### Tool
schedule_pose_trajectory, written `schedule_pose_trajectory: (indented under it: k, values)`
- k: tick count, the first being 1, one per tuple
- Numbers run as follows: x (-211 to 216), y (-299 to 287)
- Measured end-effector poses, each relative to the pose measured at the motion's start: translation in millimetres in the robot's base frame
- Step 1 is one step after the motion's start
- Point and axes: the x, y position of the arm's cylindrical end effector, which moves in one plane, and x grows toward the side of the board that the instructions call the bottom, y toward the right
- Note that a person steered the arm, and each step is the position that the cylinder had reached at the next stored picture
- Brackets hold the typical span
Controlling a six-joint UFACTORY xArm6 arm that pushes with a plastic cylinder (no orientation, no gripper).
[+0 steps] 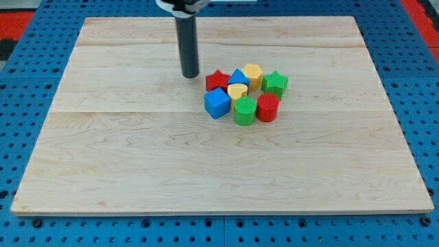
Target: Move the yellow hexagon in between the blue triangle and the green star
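The yellow hexagon sits at the top of a tight cluster right of the board's middle. The blue triangle touches its left side and the green star touches its right side. My tip rests on the board to the left of the cluster, a short gap left of the red star. The rod rises from there to the view's top.
The same cluster holds a yellow heart, a blue cube, a green cylinder and a red cylinder. The wooden board lies on a blue pegboard.
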Motion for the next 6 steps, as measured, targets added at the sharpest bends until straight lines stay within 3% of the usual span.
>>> schedule_pose_trajectory:
  k: [1, 3, 4, 6]
  values:
    - [-37, 2]
    - [-37, 97]
    - [-34, 121]
    - [16, 124]
